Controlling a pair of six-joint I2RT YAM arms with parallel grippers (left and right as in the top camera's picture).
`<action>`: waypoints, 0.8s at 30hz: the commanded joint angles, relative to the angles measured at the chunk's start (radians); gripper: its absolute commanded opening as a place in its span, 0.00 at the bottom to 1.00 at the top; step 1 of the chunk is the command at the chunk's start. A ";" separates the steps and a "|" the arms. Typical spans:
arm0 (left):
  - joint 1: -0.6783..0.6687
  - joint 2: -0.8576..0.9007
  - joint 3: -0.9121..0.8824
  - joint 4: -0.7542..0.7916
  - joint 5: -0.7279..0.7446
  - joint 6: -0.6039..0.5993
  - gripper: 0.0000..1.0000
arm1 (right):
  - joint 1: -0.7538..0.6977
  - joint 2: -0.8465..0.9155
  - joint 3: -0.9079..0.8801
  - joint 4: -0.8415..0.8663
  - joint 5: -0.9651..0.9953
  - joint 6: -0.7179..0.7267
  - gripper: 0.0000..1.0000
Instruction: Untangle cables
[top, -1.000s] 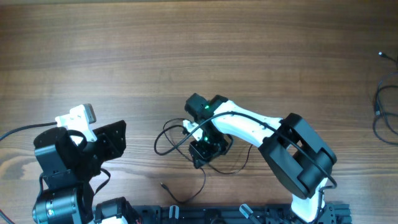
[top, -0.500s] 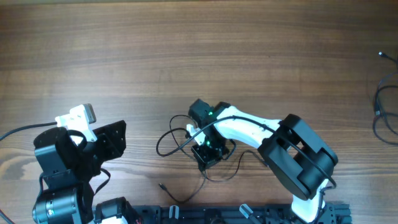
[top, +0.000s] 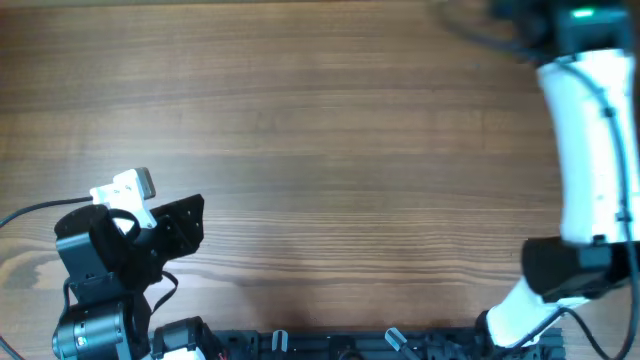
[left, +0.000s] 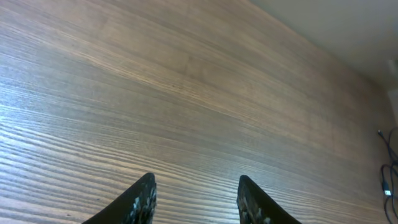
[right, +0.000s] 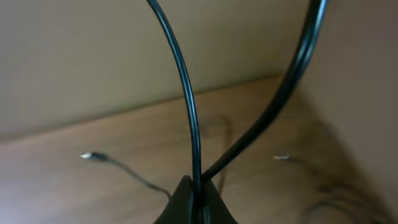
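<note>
Cables rise as two black strands from the right gripper at the bottom centre of the right wrist view, its jaws closed tight on them. One strand is thin and sharp. The other sweeps to the upper right, thicker and blurred. Behind them a loose strand hangs in the air, ending in a small plug at the left. The table is brown wood with long grain lines, and it meets a plain pale wall.

From overhead, the white right arm reaches into the upper right corner, where its tip is a dark blur. The left arm sits folded at the lower left. The left gripper stands spread over bare wood, holding nothing. A thin wire shows at that view's right edge.
</note>
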 joint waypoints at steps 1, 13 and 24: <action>0.006 -0.005 0.003 -0.002 0.010 0.017 0.43 | -0.265 -0.025 0.017 0.089 -0.126 -0.033 0.04; 0.006 -0.005 0.003 -0.047 0.010 0.016 0.43 | -0.921 0.253 -0.006 -0.025 -0.498 0.420 0.04; 0.006 -0.008 0.003 -0.033 0.021 0.044 0.40 | -0.753 0.064 -0.006 -0.148 -1.299 0.063 0.99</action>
